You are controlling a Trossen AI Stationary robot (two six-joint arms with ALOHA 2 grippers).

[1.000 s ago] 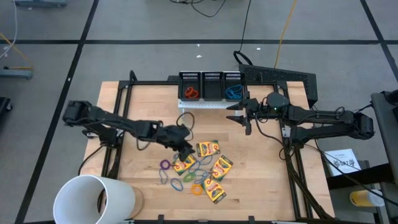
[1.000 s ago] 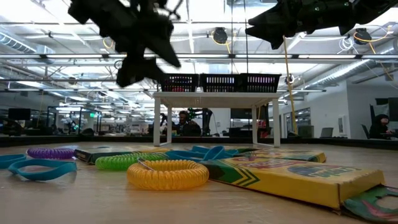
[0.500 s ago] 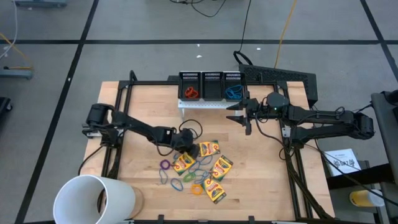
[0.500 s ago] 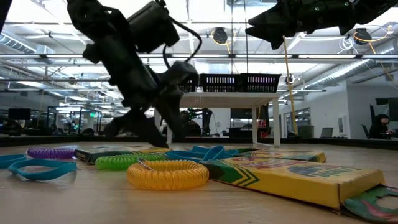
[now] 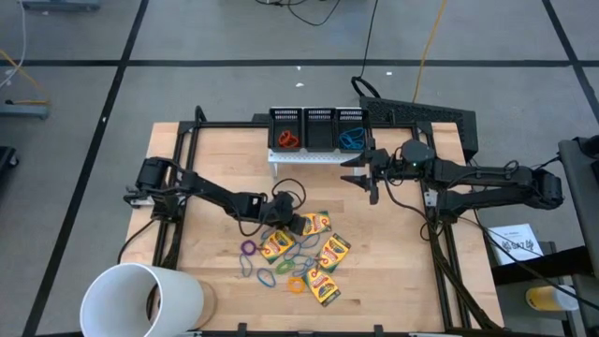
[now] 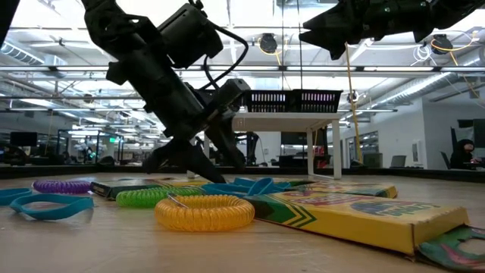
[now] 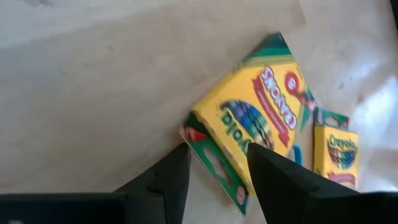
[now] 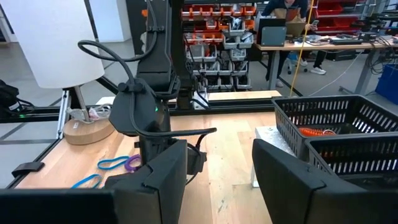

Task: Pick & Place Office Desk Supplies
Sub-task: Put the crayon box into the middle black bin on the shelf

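Several yellow-and-green crayon boxes (image 5: 314, 223) (image 5: 334, 251) lie flat mid-table among rubber-band loops in purple (image 5: 248, 248), blue (image 5: 245, 267), green (image 5: 267, 278) and orange (image 5: 298, 285). My left gripper (image 5: 290, 225) (image 6: 195, 161) is down at the table, open. In the left wrist view its fingers (image 7: 177, 171) stand on either side of the near end (image 7: 208, 152) of the far crayon box (image 7: 255, 118). My right gripper (image 5: 360, 174) (image 8: 217, 168) waits open above the table, in front of the bins. My left gripper is open astride the green end flap (image 7: 208, 152) of the crayon box, coming slanting down from the table's left. The box lies flat on the table. Whether either finger touches it, I cannot tell.
Three black mesh bins (image 5: 318, 128) stand on a white riser at the far edge; one holds red bands (image 5: 288, 140), another blue ones (image 5: 352, 140). A large white cup (image 5: 140, 300) lies at the near left corner. Bare wood lies left and right of the pile.
My left gripper has come down from above the pile to the table top and moved a little toward the right, ending with its open fingers around the end of the far crayon box. The boxes and bands have stayed where they were.
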